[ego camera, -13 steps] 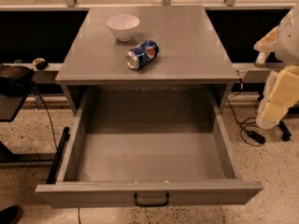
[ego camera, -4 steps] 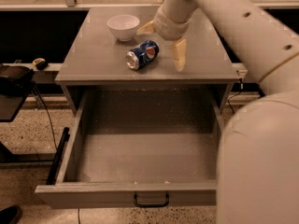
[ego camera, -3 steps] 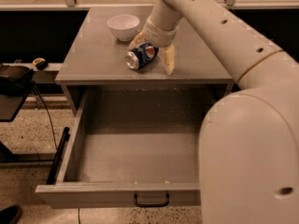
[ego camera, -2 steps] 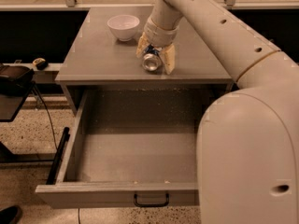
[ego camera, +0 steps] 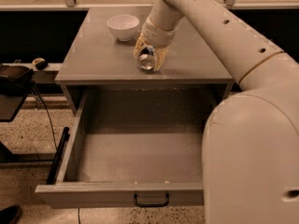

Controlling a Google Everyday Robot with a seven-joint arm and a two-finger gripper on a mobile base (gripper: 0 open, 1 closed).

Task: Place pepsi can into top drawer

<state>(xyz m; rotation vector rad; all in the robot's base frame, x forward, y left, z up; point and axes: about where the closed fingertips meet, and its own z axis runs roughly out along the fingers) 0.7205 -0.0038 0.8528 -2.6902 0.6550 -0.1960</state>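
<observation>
The gripper [ego camera: 149,54], near the cabinet top's front edge, pinches the pepsi can [ego camera: 146,62] between matt yellowish fingers [ego camera: 138,46]; the can's metal end shines. The top drawer [ego camera: 117,193] is matt grey wood. The bowl [ego camera: 123,26] is glossy white.

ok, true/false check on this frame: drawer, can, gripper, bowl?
1. The top drawer is open and empty. True.
2. The pepsi can lies inside the drawer. False: it is at the cabinet top, between the jaws.
3. The gripper is over the cabinet top, jaws closed on the can. True.
4. The white bowl touches the can. False: it stands apart, further back.
</observation>
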